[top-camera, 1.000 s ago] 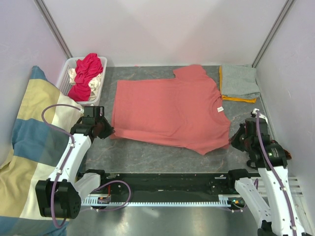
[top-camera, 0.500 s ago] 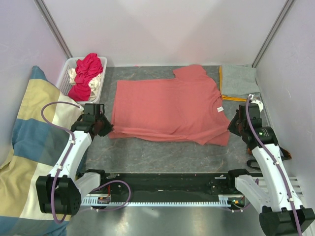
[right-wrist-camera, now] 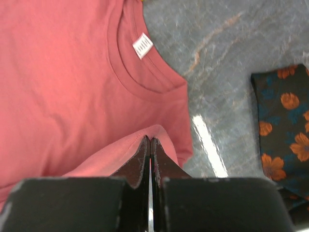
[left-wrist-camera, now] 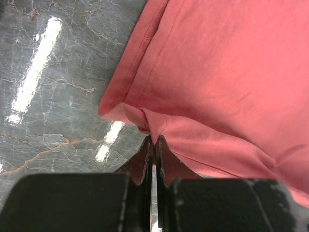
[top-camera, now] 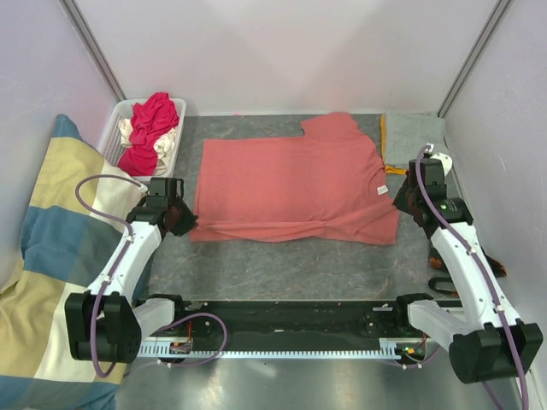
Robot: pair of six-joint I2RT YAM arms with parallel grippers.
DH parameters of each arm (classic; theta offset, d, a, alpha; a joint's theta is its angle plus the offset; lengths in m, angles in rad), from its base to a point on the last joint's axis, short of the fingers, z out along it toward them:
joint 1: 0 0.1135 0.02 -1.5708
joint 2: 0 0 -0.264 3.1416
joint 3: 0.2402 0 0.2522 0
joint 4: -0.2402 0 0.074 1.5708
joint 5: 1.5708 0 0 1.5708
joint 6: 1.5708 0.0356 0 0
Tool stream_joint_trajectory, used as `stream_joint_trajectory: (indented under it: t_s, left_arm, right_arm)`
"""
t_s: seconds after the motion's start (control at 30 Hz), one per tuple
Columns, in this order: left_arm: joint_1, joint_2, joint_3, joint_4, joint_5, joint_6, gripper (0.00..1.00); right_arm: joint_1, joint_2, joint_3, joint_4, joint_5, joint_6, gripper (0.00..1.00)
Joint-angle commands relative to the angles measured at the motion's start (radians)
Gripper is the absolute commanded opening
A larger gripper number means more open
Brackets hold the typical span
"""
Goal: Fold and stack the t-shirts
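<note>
A salmon-pink t-shirt (top-camera: 291, 184) lies spread on the grey table, its near edge held up off the table, its white neck label (top-camera: 382, 190) at the right. My left gripper (top-camera: 182, 220) is shut on the shirt's near left corner (left-wrist-camera: 145, 118). My right gripper (top-camera: 403, 207) is shut on the shirt's near right edge (right-wrist-camera: 154, 133), just below the collar and label (right-wrist-camera: 142, 46). A folded grey t-shirt (top-camera: 414, 141) lies on an orange one (top-camera: 414, 172) at the back right. Magenta-red (top-camera: 152, 128) and cream (top-camera: 126, 130) tees fill the basket.
A white lattice basket (top-camera: 109, 139) stands at the back left. A big striped cushion (top-camera: 60, 248) leans along the left side. A dark floral cloth (right-wrist-camera: 285, 125) lies at the right near the right arm. White walls close the back and sides.
The right gripper has moved away from me with the shirt's near edge, the left one hardly at all. The near part of the shirt is now held up, partway through being folded over the rest.
</note>
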Motion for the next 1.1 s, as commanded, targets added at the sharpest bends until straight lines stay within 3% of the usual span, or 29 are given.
stream_joint_trajectory:
  t_s: [0.0,1.07]
  left_arm:
    - [0.003,0.041,0.058,0.056,-0.033,-0.007,0.02]
    - [0.003,0.363,0.194,0.162,-0.033,-0.012,0.02]
  right_arm:
    - [-0.003,0.058,0.075,0.102,0.038,-0.007,0.00]
    - [-0.020,0.455,0.242,0.273,-0.020,0.030,0.00]
